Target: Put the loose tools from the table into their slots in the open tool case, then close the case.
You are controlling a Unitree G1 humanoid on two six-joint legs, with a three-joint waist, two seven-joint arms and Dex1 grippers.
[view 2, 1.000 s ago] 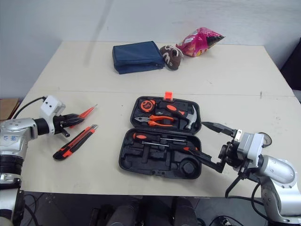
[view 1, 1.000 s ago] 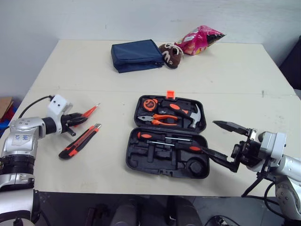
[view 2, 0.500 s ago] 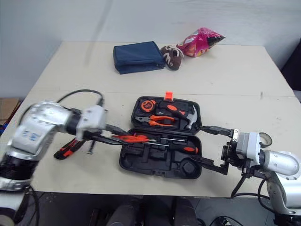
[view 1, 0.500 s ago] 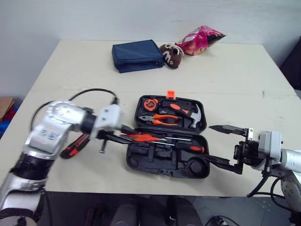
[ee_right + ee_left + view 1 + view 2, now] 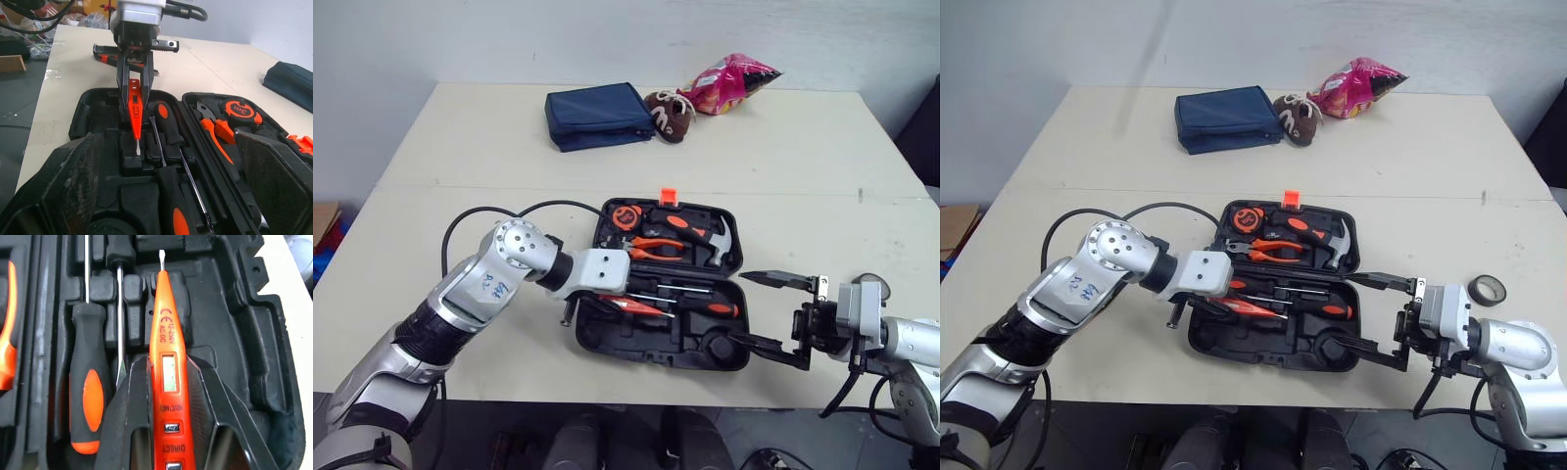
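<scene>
Two risks, judged from the head view: a drop across the wrong slot, from letting go of the tester pen [image 5: 644, 307] with it tilted above the tool case [image 5: 580, 333]; a jam against a moulded rib, from pressing down off-line. Hangs clamped in the left gripper [image 5: 619, 293], over the case's front half, near its middle. At the case's right edge, right gripper [image 5: 737, 307] with fingers spread wide, holding nothing, near enough to snag the case wall if swung inward.

From the left wrist: lies lengthwise between the two pinching fingers, tip reaching past them over a recess of the case, just beside a black-and-orange screwdriver [image 5: 87, 391]. Cannot tell whether touching the tray.

From the right wrist: points tip-down toward the case's slots, pinched from both sides. Beyond the case's far side, seemingly a utility knife [image 5: 103, 53], not yet stowed.
</scene>
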